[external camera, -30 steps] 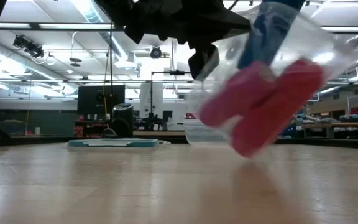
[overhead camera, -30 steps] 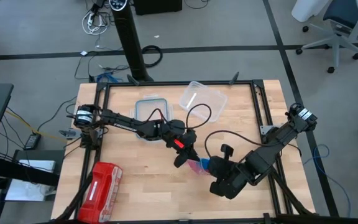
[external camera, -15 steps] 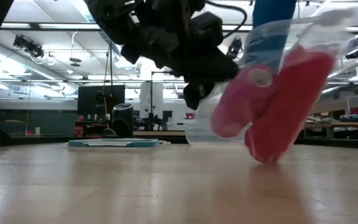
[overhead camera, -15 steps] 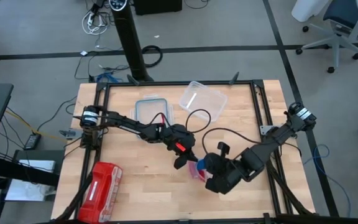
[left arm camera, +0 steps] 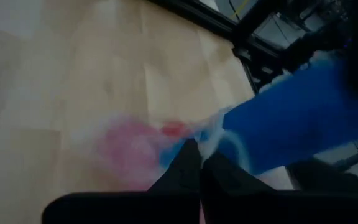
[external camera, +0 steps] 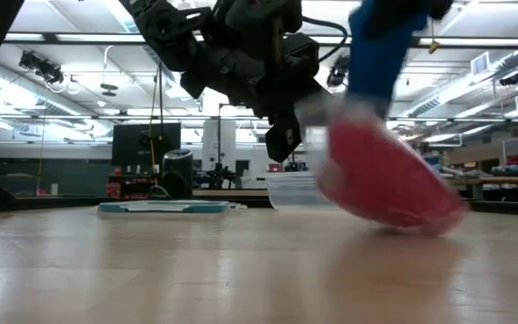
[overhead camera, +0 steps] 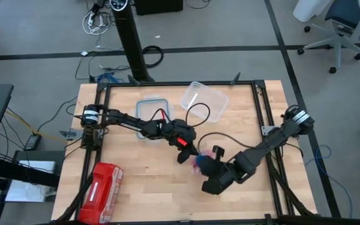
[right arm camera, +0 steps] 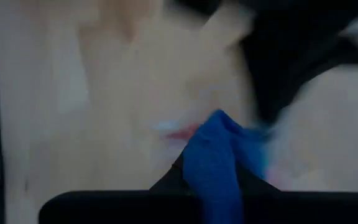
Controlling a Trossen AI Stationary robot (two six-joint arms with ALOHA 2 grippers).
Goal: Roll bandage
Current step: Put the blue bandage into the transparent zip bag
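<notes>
High view shows what the others cannot: both arms meet near the middle of the wooden table [overhead camera: 136, 187], the left gripper [overhead camera: 188, 154] reaching in from the left and the right gripper [overhead camera: 209, 164] just beside it, with a small patch of blue and pink between them. It also shows a red zip pouch [overhead camera: 101, 185] near the front left corner, well apart from the arms, and two clear containers [overhead camera: 204, 97] at the far side.

Low view gives the height instead — a clear plastic bag [external camera: 380, 171] with red-pink rolls [external camera: 385, 184] inside hangs at the left gripper [external camera: 281, 142], its lower end near the table top; I cannot tell if it touches. Above it the bandage [external camera: 383, 49] rises as a blue strip out of the picture.

The surface is pale wood. Behind it is a big workshop with ceiling lamps, a dark screen and benches.

In the left wrist view the fingers [left arm camera: 188, 168] are pressed together on the bag's edge, the bandage [left arm camera: 297, 121] running away from them. In the right wrist view the right gripper's fingers are closed on the bandage [right arm camera: 213, 158] — the blue fabric sits directly between them.
</notes>
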